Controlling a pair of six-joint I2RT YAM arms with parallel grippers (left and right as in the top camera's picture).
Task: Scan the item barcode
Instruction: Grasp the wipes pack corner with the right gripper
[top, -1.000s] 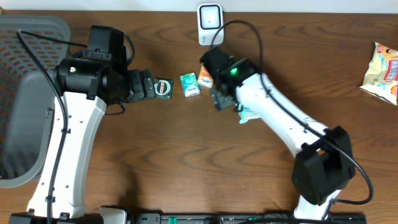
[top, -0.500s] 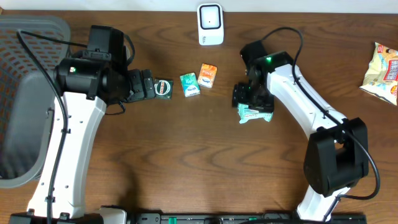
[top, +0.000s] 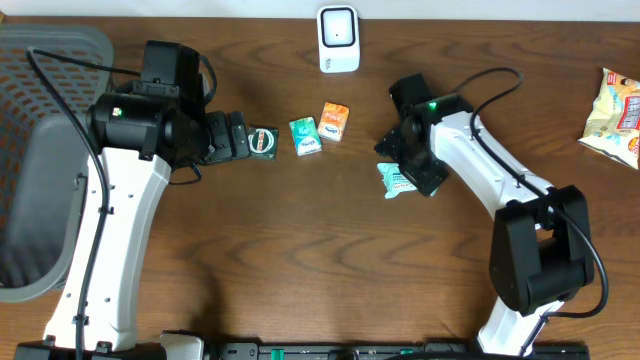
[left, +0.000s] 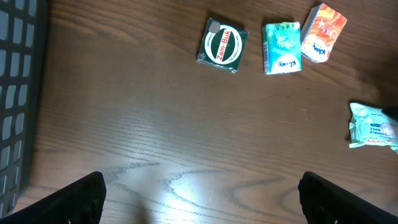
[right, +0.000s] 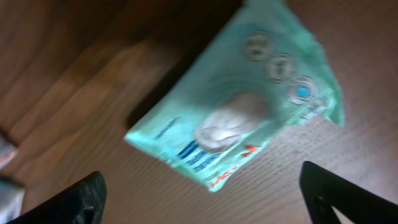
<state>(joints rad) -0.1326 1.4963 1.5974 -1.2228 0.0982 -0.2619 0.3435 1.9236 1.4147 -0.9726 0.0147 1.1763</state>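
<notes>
A teal tissue pack (top: 397, 181) lies flat on the wood table, and my right gripper (top: 413, 164) hangs over it, open. In the right wrist view the pack (right: 242, 118) fills the middle, blurred, ahead of the spread fingertips (right: 339, 196), with nothing between them. The white barcode scanner (top: 338, 38) stands at the table's far edge. My left gripper (top: 238, 137) is open beside a dark green Zam-Buk box (top: 262, 141). The left wrist view shows that box (left: 222, 46) lying well ahead of the open gripper (left: 202, 199).
A green pack (top: 305, 135) and an orange pack (top: 334, 120) lie between the two grippers. A grey basket (top: 45, 60) takes up the left side. A yellow snack bag (top: 615, 112) lies at the far right edge.
My right arm has swung right, from over the small packs to above the teal pack, and its gripper has turned a lot. The left arm has not moved.
</notes>
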